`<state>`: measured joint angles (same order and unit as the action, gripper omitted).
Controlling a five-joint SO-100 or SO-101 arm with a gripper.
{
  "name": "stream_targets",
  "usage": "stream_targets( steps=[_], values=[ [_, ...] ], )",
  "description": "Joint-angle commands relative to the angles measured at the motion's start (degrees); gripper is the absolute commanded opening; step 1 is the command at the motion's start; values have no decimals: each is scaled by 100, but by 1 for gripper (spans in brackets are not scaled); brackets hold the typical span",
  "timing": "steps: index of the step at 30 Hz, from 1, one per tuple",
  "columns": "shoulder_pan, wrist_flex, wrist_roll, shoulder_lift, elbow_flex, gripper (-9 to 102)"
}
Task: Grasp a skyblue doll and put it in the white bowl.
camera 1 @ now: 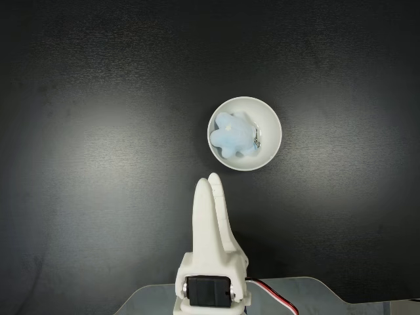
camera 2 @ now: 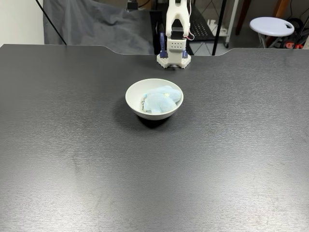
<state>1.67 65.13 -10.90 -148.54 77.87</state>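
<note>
- skyblue doll (camera 1: 232,135) sits inside the white bowl (camera 1: 269,138); in both fixed views it lies against the bowl's inner wall, filling most of the inside.
- Metal clasp (camera 1: 256,140) hangs off the doll's right side in the top-down fixed view, also inside the bowl.
- In the front fixed view the bowl (camera 2: 133,99) with the doll (camera 2: 160,100) stands on the black bench (camera 2: 72,159), nearer the far edge than the near one, roughly mid-width.
- gripper (camera 1: 209,180) is partly open, fingers still closing, nothing in it; tips near the bowl rim but apart from it.
- Arm base (camera 2: 174,53) sits at the bench's far edge, just behind the bowl.
</note>
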Motion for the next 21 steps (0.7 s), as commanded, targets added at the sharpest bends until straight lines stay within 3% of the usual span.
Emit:
stream_targets(
  steps=[1, 7, 21],
  values=[
    [-343, 44, 62, -9, 97, -2],
    [-343, 369, 53, -457, 2312, -1],
    [-360, 290, -26, -4342, 6636, -1]
  ],
)
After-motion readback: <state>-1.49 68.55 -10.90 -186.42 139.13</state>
